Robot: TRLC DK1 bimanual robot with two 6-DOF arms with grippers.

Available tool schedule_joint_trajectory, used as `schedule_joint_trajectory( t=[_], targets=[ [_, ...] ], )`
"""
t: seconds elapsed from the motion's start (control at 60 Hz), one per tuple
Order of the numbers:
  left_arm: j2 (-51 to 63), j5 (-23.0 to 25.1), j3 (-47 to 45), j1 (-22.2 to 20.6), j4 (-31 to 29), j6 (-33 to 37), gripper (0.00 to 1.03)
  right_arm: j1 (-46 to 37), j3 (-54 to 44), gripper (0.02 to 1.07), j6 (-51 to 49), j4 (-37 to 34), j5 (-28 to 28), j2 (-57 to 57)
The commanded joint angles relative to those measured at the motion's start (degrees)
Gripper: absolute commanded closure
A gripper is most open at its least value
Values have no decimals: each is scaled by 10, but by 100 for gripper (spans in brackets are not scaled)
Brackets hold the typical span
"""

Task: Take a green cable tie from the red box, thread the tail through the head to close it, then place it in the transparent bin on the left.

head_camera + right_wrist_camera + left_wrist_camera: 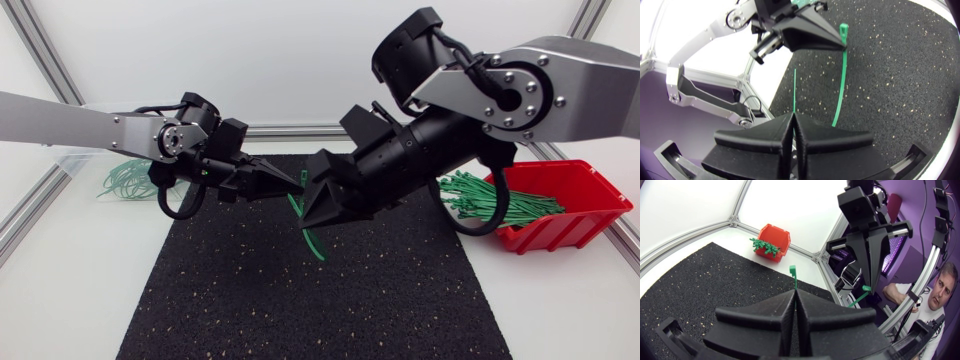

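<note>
Tie [793, 270] spans left jaws and right jaws, seemingly pinched by both.

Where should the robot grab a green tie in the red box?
I'd pinch a tie's end where the ties stick out past the red box's open front, coming down from the mat side. There they fan out, clear of the walls.
</note>
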Motion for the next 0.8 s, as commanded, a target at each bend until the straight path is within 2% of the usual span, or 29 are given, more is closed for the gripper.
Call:
schedule_joint_trajectory(
  t=[0.0, 0.017, 0.083, 0.317, 0.417, 0.483, 0.617, 0.783],
  targets=[
    [-3, 10, -14, 0, 4, -10, 100, -8, -30, 102, 78, 38, 6, -21],
    [-3, 10, -14, 1, 5, -10, 100, -8, -49, 102, 116, 76, 17, -32],
    [-3, 10, -15, 1, 5, -10, 100, -8, -77, 102, 177, 132, 31, -51],
    [-4, 10, -15, 4, 5, -10, 100, 0, -93, 102, 273, 160, 24, -62],
    [-3, 10, -15, 4, 6, -10, 100, 1, -88, 102, 287, 154, -4, -66],
    [-3, 10, -15, 4, 8, -10, 100, -2, -97, 102, 319, 169, -16, -67],
    [-3, 10, -17, 3, 8, -10, 100, -14, -127, 102, 402, 244, -28, -71],
    [-3, 10, -17, 1, 8, -12, 100, -17, -133, 102, 460, 258, -28, -60]
  ],
)
